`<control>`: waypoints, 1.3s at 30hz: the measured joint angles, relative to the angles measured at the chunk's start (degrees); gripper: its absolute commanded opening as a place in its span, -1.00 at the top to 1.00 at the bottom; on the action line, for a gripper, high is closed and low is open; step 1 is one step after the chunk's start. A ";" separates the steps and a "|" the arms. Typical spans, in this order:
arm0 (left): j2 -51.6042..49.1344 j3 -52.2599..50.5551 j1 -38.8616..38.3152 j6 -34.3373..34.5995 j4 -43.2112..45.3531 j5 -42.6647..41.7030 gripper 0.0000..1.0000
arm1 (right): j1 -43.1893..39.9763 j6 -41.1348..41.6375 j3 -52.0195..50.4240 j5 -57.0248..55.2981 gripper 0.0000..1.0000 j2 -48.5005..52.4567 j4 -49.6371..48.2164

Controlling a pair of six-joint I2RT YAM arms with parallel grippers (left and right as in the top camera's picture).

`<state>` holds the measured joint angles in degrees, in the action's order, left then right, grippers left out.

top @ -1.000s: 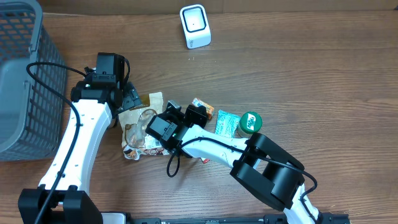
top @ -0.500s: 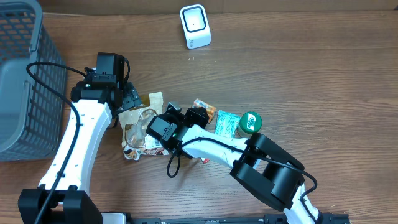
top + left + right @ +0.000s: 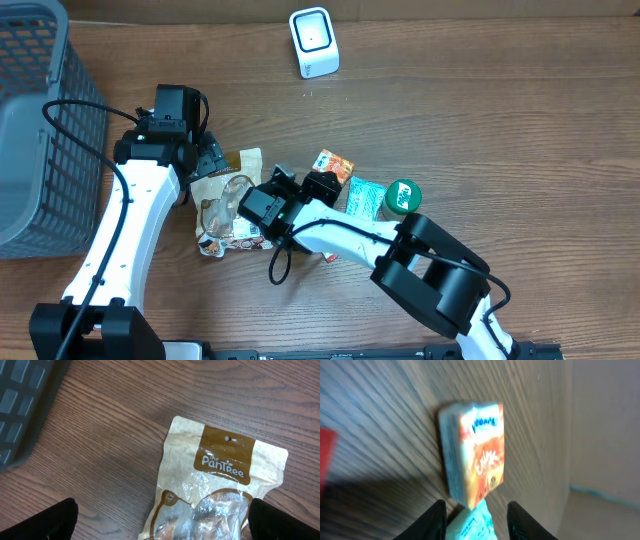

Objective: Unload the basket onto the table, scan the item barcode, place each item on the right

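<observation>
Since a second ago the right gripper (image 3: 303, 182) has parted its jaws, and the small orange packet (image 3: 333, 163) has shifted a little up and to the right, so more of it shows from overhead. In the right wrist view the two fingertips stand apart at the bottom edge, with the orange packet (image 3: 480, 452) lying on the wood just beyond them, no longer pinched. Its print is too blurred to read. A teal packet (image 3: 366, 197) lies just beside it, and a green-lidded jar (image 3: 403, 194) touches the teal packet's far side. The left gripper (image 3: 165, 525) is spread wide and hovers over a tan pouch (image 3: 220, 485) with a clear window. White letters on the pouch's brown band read "The PanTRee". Everything rests on a brown wood-grain table (image 3: 500, 120). A grey mesh basket (image 3: 35, 130) stands at its left edge. The white barcode scanner (image 3: 314, 42) sits near the back edge, well apart from the orange packet. A plain tan board runs along the back.
</observation>
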<state>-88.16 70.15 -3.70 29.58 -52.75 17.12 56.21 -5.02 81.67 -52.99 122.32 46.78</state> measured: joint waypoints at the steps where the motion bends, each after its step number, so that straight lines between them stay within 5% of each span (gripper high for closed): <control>1: 0.00 -0.02 0.00 0.00 0.00 0.00 -0.99 | -0.76 0.81 0.50 1.31 0.22 0.00 0.92; 19: 0.00 -0.02 0.00 0.02 0.00 0.00 -0.99 | -24.63 4.33 5.97 46.95 0.31 -7.74 4.17; 39: 0.00 -0.02 0.00 0.02 0.00 0.00 -1.00 | -30.88 8.85 2.86 60.65 0.07 -7.17 -5.88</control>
<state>-88.16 70.13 -3.70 29.61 -52.75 17.12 25.32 3.84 84.53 7.66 115.15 40.91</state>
